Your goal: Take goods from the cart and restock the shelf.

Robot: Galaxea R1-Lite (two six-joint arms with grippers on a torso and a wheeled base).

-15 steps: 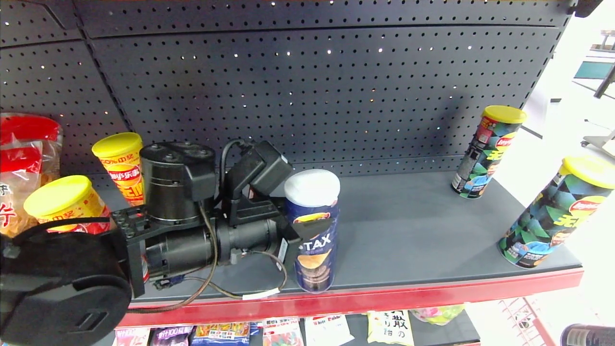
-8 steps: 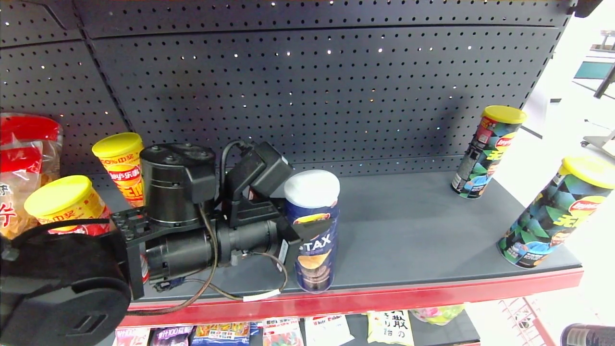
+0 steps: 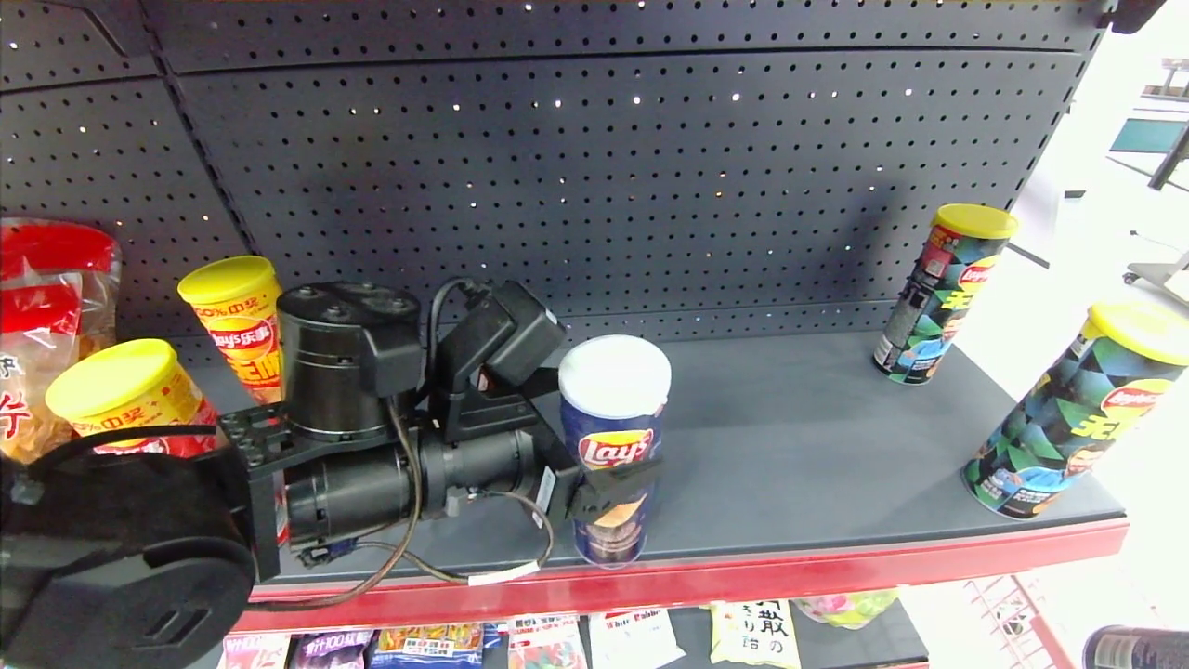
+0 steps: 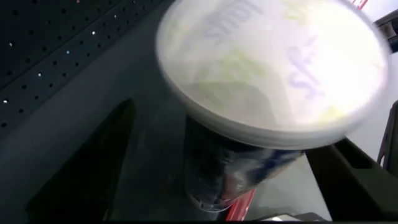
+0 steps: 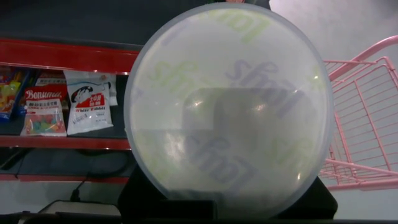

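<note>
A blue chip can (image 3: pixel 613 437) with a white lid stands near the front edge of the grey shelf (image 3: pixel 790 446), upright. My left gripper (image 3: pixel 618 469) reaches in from the left and straddles the can low down. In the left wrist view the can (image 4: pixel 273 62) sits between the dark fingers (image 4: pixel 81 168) with gaps on both sides, so the gripper is open. My right gripper (image 5: pixel 227 198) holds a second chip can (image 5: pixel 227 109), whose translucent lid faces the wrist camera, off the shelf and beside the pink cart (image 5: pixel 367 118).
Two yellow-lidded red cans (image 3: pixel 237 321) (image 3: pixel 121 390) and a red snack bag (image 3: pixel 37 325) stand at the shelf's left. Two green-patterned cans (image 3: pixel 943 293) (image 3: pixel 1077 413) stand at its right. Free shelf lies between. Snack packets (image 3: pixel 632 636) fill the shelf below.
The left gripper's near finger has dropped lower and spread off the blue can. The can has turned, now showing its logo, and shifted slightly right.
</note>
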